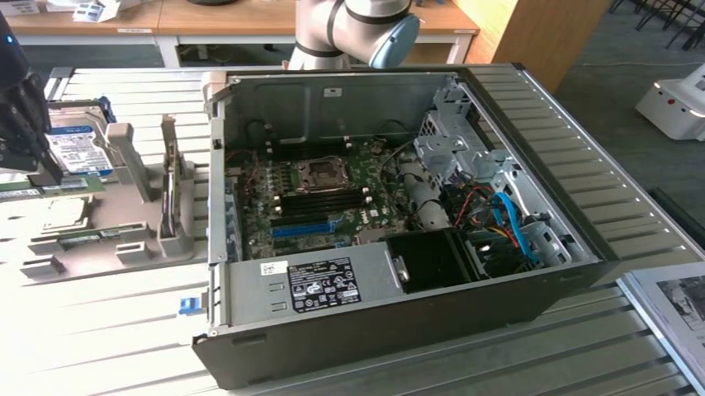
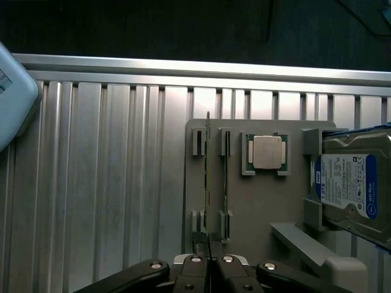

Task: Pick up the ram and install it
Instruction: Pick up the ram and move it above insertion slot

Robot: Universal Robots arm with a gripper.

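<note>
You had the gripper (image 2: 210, 249) drawn down narrow, and as far as I could judge its fingertips were pinched partway along the ram (image 2: 208, 177), whose thin edge ran straight out from between them. The ram was held on edge above the slots of the grey holder (image 2: 263, 207), already lifted clear, with a second stick (image 2: 226, 183) just beside it. So I judged the pick to be past the grasp and the lift: the carry and the seating were left to do. The open computer case (image 1: 330, 363) lay well apart from the tool, its motherboard (image 1: 319, 194) exposed and nothing of yours yet near it. For writing, the hard drive (image 2: 348, 186) at the far side of the holder from the tool read "WD Blue". The white-and-black label (image 1: 323, 285) inside the case carried print I could not read.
</note>
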